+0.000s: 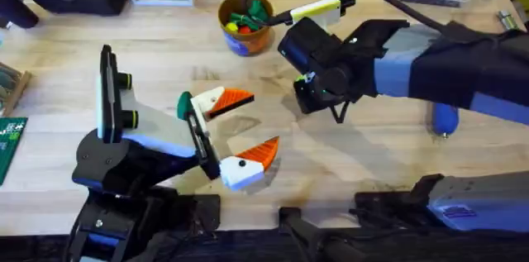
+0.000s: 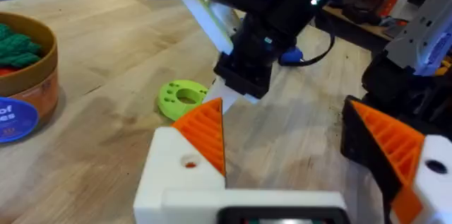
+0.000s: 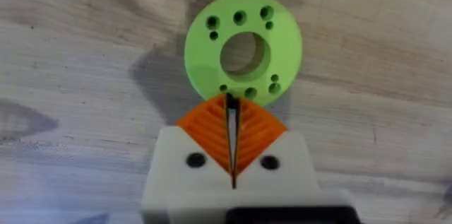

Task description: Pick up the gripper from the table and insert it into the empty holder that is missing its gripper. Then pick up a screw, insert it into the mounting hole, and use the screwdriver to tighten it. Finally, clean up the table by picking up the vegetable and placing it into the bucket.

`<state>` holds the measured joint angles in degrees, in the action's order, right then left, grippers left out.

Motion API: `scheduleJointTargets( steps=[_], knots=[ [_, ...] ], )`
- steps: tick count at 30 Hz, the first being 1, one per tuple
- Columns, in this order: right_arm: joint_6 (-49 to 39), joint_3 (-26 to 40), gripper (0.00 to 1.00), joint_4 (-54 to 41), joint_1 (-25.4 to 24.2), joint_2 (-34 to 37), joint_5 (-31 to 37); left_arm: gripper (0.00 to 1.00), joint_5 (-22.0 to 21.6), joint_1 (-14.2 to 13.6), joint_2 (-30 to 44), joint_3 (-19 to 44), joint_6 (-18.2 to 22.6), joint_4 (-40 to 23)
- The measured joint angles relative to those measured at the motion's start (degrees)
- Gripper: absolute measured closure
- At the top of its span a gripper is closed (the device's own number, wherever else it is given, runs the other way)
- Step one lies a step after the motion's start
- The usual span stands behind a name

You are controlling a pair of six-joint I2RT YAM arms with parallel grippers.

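Hovering over the green disc, my right claw is pressed closed and empty; my left claw gapes open; the vegetable sits in the bucket

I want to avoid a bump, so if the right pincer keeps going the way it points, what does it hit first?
Probably the green disc: the right pincer, shut, points at its near rim. Whether it would touch the disc or the table first is unclear.
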<state>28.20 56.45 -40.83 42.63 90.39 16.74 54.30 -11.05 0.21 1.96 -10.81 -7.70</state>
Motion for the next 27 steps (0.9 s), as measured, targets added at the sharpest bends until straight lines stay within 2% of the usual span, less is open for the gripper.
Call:
scheduleJointTargets(
  steps=[14,21,27],
  knots=[
    [-0.42,0.09,0.993,-0.94,-0.02,-0.01,0.56,0.015,0.0,0.0,0.0,0.0,0.0,0.0],
    [-3.07,1.25,0.993,-3.22,-0.02,-6.11,0.52,0.015,0.0,0.0,0.0,0.0,0.0,0.0],
    [-5.86,5.83,0.993,-9.3,-0.06,-8.41,-0.33,0.015,0.0,0.0,0.0,0.0,0.0,0.0]
  ],
)
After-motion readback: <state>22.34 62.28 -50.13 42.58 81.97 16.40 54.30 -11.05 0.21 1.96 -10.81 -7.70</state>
